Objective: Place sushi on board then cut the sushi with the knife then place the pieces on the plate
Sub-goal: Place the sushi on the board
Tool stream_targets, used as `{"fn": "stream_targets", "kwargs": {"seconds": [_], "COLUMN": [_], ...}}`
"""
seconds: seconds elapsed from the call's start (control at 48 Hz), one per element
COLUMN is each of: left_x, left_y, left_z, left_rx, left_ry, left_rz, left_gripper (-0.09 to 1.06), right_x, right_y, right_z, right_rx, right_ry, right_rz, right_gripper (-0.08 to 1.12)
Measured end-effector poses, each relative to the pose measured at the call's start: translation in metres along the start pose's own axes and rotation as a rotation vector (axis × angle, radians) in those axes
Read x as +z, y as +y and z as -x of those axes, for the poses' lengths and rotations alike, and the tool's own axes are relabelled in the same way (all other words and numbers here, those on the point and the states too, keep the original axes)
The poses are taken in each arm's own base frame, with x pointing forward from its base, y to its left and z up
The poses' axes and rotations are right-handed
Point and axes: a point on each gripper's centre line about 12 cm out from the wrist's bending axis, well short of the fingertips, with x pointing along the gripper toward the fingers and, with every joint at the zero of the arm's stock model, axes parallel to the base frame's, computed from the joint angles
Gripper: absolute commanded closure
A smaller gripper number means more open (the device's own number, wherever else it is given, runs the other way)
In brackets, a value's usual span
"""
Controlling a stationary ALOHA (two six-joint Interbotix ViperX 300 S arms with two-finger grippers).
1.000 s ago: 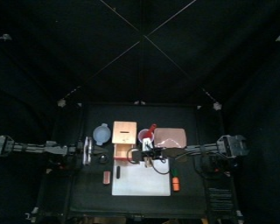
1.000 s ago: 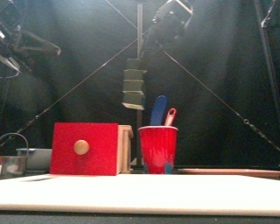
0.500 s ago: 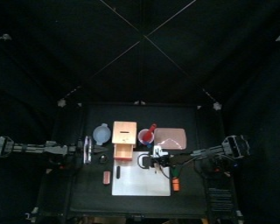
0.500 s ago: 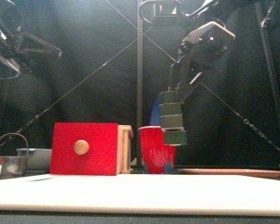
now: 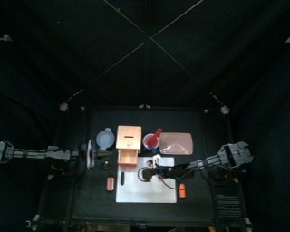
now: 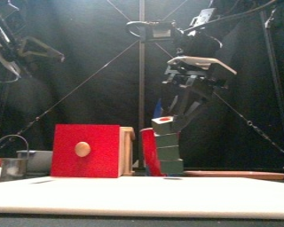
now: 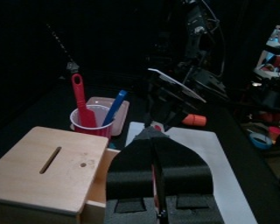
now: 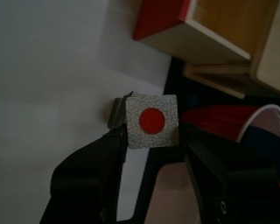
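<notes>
My right gripper (image 6: 172, 118) is shut on the upper end of the dark green sushi roll (image 6: 169, 152), which hangs upright and a little tilted. Its lower end is at or just above the white board (image 6: 145, 193); I cannot tell whether they touch. The right wrist view shows the roll's (image 8: 149, 121) grey end face with a red dot between my jaws, over the board (image 8: 60, 79). The red cup (image 6: 154, 151) with a blue and a red knife stands right behind the roll. From above, the right gripper (image 5: 151, 171) is over the board's (image 5: 148, 190) back part. My left gripper (image 7: 156, 168) is shut and empty, left of the board.
The wooden box with a red drawer front (image 6: 88, 151) stands left of the cup. The pink tray (image 5: 179, 140) lies at the back right and the blue-grey bowl (image 5: 104, 138) at the back left. A small orange toy (image 5: 181, 190) lies by the board's right edge.
The right gripper has come down with the sushi roll, from high above the cup to just over the board. The left arm has not moved.
</notes>
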Motion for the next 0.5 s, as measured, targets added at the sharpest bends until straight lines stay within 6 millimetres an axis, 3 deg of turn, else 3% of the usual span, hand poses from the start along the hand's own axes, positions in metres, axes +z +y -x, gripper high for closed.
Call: {"fn": "stream_targets", "kwargs": {"seconds": [0.5], "left_x": [-0.004], "left_y": [0.001], "left_z": [0.001], "left_rx": [0.005], "left_ry": [0.011], "left_rz": [0.013], "left_gripper": [0.92], "right_x": [0.014], "right_y": [0.023], "right_z": [0.000], "right_rx": [-0.004], "right_ry": [0.020], "right_rz": [-0.013], "right_gripper": [0.24]}}
